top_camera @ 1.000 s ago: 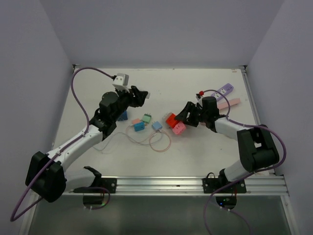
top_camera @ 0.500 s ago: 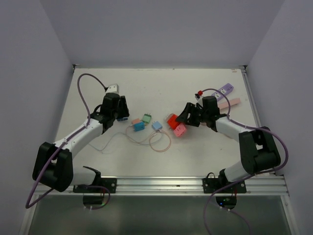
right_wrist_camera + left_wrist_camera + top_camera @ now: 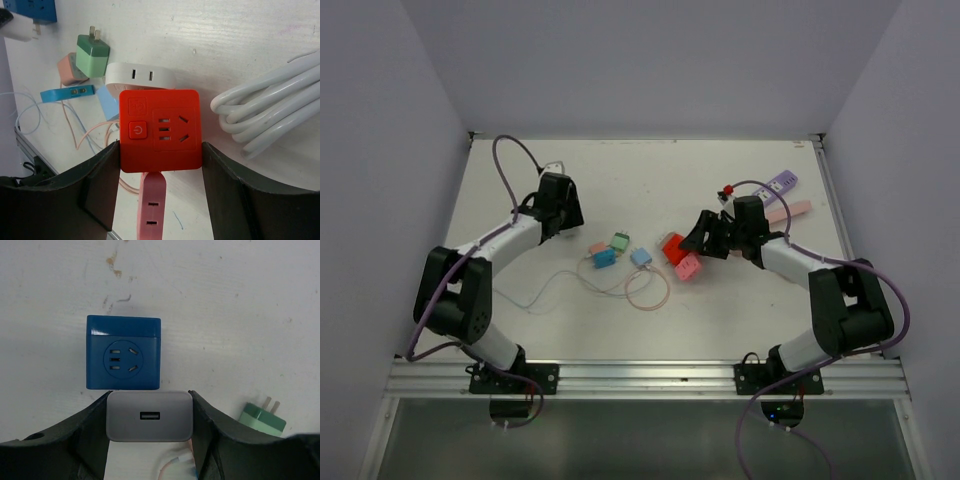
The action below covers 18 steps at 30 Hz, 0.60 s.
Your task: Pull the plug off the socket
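While the left gripper clamps the grey plug between its fingers, the blue socket sits on the table just beyond it, with its holes in plain sight. The right gripper grips a red socket, and a coiled white cord lies beside it.

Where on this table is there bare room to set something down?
Bare: the white table's far strip between the left arm and the purple power strip; also the near stretch between the thin cable loops and the metal rail. Crowded: the middle, around the small plugs and red socket cube.
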Motion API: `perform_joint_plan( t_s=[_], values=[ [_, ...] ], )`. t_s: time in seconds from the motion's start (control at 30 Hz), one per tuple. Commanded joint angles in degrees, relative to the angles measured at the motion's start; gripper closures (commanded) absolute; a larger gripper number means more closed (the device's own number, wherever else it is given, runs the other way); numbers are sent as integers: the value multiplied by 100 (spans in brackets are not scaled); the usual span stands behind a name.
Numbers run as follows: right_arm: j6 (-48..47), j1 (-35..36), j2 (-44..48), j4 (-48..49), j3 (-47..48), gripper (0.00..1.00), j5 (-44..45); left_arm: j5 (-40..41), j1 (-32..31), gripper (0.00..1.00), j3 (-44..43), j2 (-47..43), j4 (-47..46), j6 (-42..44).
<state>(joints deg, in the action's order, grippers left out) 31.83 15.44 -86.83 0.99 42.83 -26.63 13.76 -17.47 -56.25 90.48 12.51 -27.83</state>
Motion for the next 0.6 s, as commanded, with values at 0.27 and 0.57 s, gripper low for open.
perform_joint_plan(
  t_s=[0.27, 0.57],
  values=[
    [-441, 20, 403, -574, -82, 100, 387, -425, 614, 92, -722, 139, -425, 454],
    [-512, 20, 482, -653, -82, 100, 396, -383, 368, 84, -115, -584, 506, 349]
  ],
)
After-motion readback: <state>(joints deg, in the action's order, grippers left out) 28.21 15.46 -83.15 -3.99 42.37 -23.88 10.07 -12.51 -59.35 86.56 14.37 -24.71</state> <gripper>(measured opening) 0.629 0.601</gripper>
